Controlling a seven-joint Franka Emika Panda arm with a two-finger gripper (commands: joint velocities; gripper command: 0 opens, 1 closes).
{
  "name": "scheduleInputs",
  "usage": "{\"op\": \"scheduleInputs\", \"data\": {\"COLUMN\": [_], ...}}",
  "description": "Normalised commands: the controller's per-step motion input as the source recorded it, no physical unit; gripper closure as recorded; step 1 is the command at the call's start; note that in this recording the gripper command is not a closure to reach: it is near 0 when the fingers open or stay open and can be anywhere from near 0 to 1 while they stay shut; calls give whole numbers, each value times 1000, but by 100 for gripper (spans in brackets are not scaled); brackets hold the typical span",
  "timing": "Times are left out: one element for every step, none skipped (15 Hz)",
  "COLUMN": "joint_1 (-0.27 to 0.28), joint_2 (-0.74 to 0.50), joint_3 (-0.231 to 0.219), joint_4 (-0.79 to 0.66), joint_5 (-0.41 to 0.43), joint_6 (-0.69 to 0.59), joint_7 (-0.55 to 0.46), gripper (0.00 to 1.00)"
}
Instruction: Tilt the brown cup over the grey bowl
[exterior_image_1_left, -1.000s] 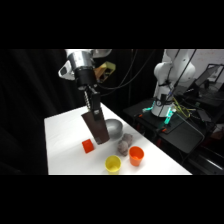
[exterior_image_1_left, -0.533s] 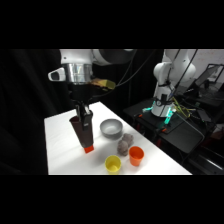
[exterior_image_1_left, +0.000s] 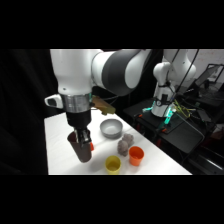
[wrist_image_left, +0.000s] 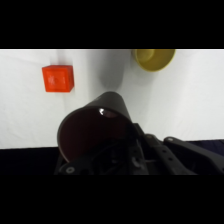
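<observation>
White bench (exterior_image_1_left: 60, 145) against a dark room, a second robot arm (exterior_image_1_left: 162, 92) on a side table at right. End effector (exterior_image_1_left: 80, 137) comes straight down near the bench's left front and is closed on the brown cup (exterior_image_1_left: 81, 149), gripping it at the rim; cup hangs roughly upright in the side view, base well above the bench. Wrist view looks into the cup's open mouth (wrist_image_left: 92, 132), dark red inside, with the black linkage wrapped around its lower edge. Grey bowl (exterior_image_1_left: 111, 128) sits on the bench to the right and further back, well apart from the cup, nothing over it. Small red block (wrist_image_left: 58, 78) on the bench just beside the cup, mostly hidden behind it in the side view. Yellow cup (exterior_image_1_left: 113, 164) at the front edge, orange cup (exterior_image_1_left: 135, 155) to its right, lumpy grey-pink object (exterior_image_1_left: 124, 145) between the orange cup and the bowl. All three stand clear of the brown cup.
</observation>
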Motion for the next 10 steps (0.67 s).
{"op": "scheduleInputs", "data": {"joint_1": [148, 139, 128, 138, 145, 154, 152, 146, 136, 125], "joint_2": [305, 306, 282, 262, 236, 231, 216, 192, 158, 119], "joint_3": [-74, -91, -98, -114, -127, -136, -137, -133, -129, -123], "joint_4": [235, 197, 172, 139, 128, 117, 119, 124, 131, 134], "joint_5": [-299, -274, -244, -242, -233, -229, -213, -193, -175, -158], "joint_6": [175, 187, 174, 183, 160, 150, 127, 99, 73, 53], "joint_7": [262, 246, 218, 218, 212, 210, 201, 184, 172, 160], "gripper": [12, 12, 12, 12, 12, 12, 12, 12, 12, 12]}}
